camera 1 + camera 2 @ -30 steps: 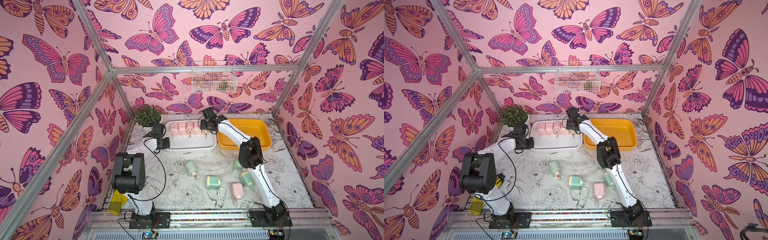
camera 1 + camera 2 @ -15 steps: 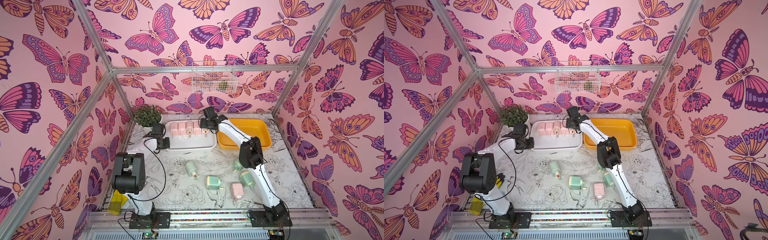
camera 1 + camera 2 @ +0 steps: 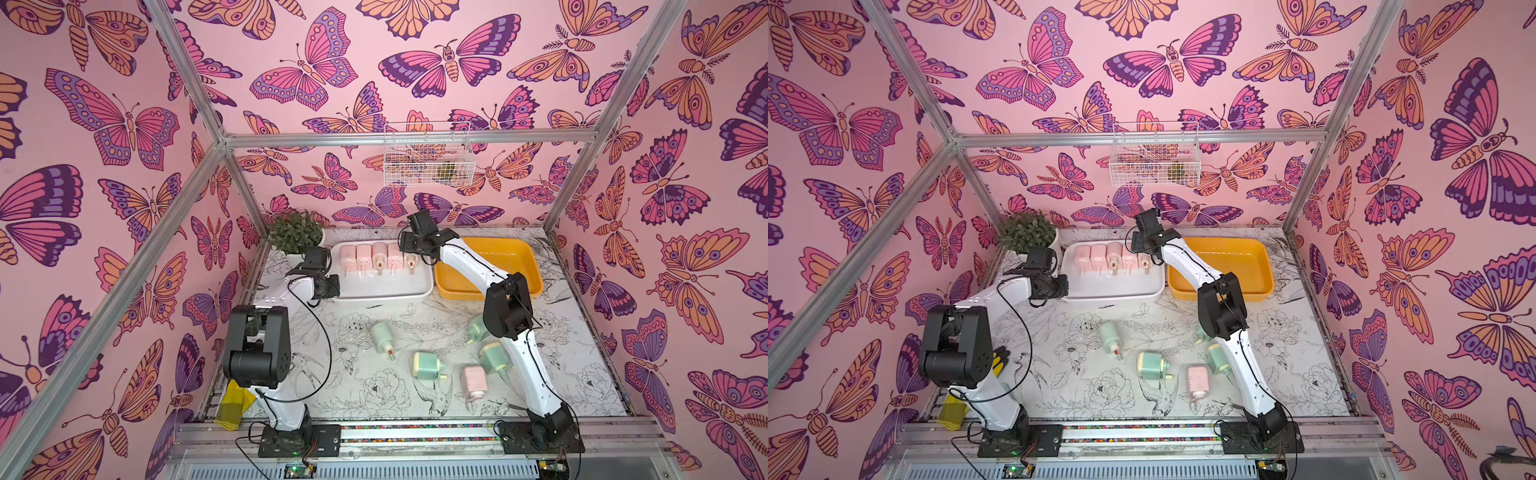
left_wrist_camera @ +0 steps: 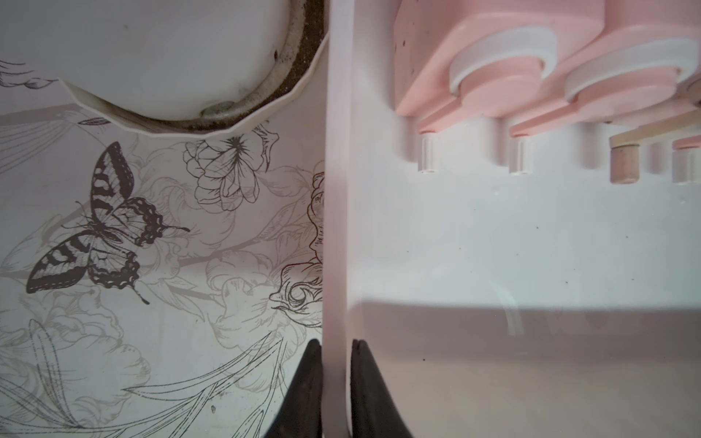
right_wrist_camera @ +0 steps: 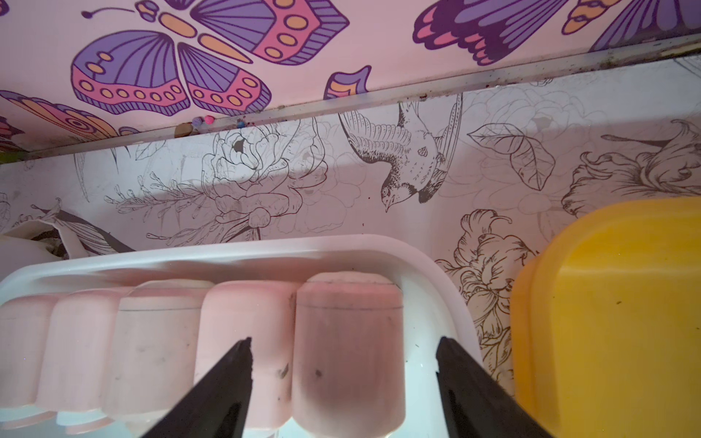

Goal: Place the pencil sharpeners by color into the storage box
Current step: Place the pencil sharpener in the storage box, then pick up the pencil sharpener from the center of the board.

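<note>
With twelve o'clock at the back wall, the white tray (image 3: 386,296) sits at twelve and the empty yellow tray (image 3: 490,257) at one. The left gripper (image 4: 335,345) is clamped on the white tray's nine o'clock wall, likely to steady it. The right gripper (image 5: 343,341) hangs spread wide astride the three o'clock end pink sharpener (image 5: 347,303) of five ranked there, touching neither side, apparently a release. One pink (image 3: 473,380) and four greens (image 3: 428,365) lie loose at five o'clock, the greens probably meant for the yellow tray.

We get bright, even light in both top views; wrist views blur, shadow crossing the tray (image 4: 493,341).
</note>
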Controlling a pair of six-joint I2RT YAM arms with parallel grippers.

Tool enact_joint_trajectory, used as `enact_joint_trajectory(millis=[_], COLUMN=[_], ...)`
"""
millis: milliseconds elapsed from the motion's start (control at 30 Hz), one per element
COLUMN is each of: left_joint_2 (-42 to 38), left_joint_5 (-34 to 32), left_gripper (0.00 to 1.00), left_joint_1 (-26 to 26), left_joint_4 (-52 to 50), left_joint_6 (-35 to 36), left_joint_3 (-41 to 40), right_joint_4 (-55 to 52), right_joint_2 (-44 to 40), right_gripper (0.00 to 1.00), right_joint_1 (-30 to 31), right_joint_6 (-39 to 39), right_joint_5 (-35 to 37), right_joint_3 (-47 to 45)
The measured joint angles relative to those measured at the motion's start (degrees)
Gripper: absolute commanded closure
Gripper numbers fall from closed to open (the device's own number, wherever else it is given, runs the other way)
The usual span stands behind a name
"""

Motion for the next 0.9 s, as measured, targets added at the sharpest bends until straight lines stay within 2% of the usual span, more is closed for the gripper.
enact_joint_trajectory(millis=[133,300,467,500,533,700,900], left_joint_2=[-0.02,-0.11,-0.11,-0.11,-0.11,-0.22,-0.66], left_joint_5=[0.37,0.61,0.61,0.61,0.61,0.72,0.83], left_gripper=[0.91,0.91,0.89,0.89,0.89,0.88,0.88], left_joint_1=[0.04,0.00,0.00,0.00,0.00,0.00,-0.02], left_joint_4=[0.61,0.70,0.72,0.72,0.70,0.74,0.70], left_joint_6=[-0.26,-0.09,-0.13,-0.15,-0.20,-0.44,-0.70], left_joint_3=[-0.22,-0.35,-0.35,-0.35,-0.35,-0.48,-0.90], right_joint_4=[2.32,5.73,5.73,5.03,4.20,-4.63,-13.90], right_joint_2=[-6.69,-23.17,-39.10,-41.72,-43.63,-51.69,-63.45], right_gripper=[0.16,0.14,0.13,0.11,0.00,0.00,0.00], right_joint_1=[0.00,0.04,0.04,0.04,0.07,1.03,7.41], right_joint_6=[-1.05,-3.87,-5.84,-5.99,-6.10,-6.08,-3.65], right_joint_5=[-0.04,-0.07,1.57,1.95,2.21,3.50,4.04], right_joint_3=[-10.08,-28.39,-41.44,-43.63,-45.18,-51.98,-59.82])
